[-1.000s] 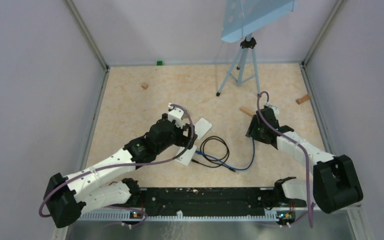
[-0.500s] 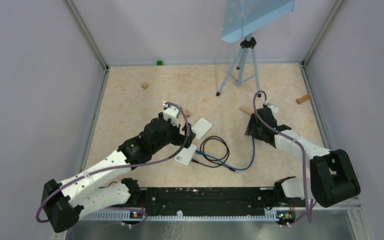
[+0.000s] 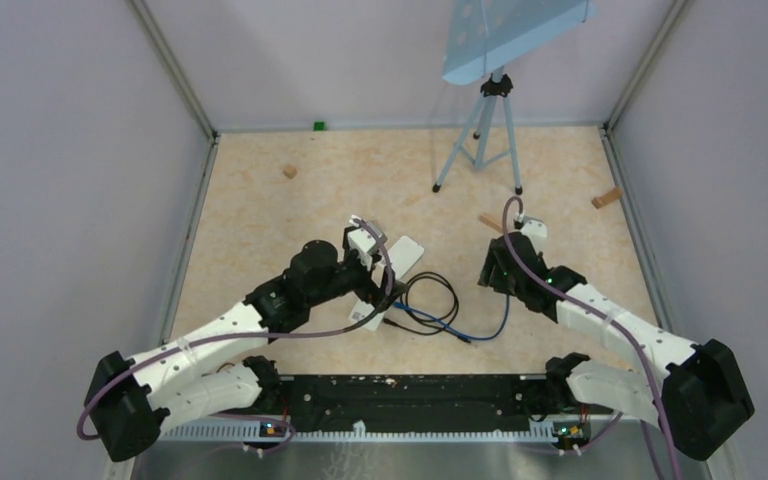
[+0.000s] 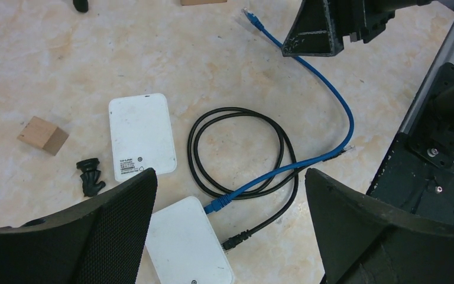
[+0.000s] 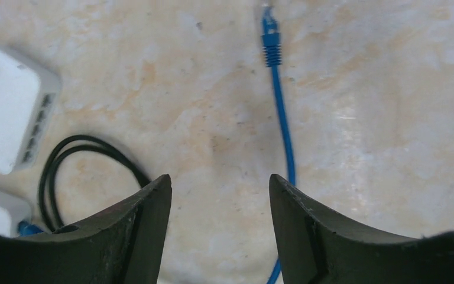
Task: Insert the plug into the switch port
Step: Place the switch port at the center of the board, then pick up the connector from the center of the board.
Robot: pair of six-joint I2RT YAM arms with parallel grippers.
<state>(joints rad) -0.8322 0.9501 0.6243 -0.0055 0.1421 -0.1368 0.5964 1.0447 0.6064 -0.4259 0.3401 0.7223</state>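
Two white switch boxes lie mid-table. The far one (image 4: 140,136) (image 3: 403,255) shows its label in the left wrist view and a row of ports (image 5: 38,127) in the right wrist view. The near box (image 4: 189,242) (image 3: 365,315) has one end of the blue cable (image 4: 307,160) and a black lead (image 4: 236,239) plugged in. The cable's free plug (image 5: 270,38) (image 4: 253,18) lies flat on the table. My right gripper (image 5: 219,183) (image 3: 490,272) hovers open just short of that plug, empty. My left gripper (image 4: 230,174) (image 3: 378,268) is wide open above the boxes, empty.
A black cable coil (image 3: 430,298) lies between the two arms. A tripod (image 3: 480,130) stands at the back right. Small wooden blocks (image 3: 290,172) (image 3: 607,198) (image 4: 42,135) are scattered about, and a small black part (image 4: 88,176) lies next to the far box.
My left gripper has swung right, over the two boxes. The right gripper has shifted a little to the left and toward the near edge. Boxes and cables have not moved.
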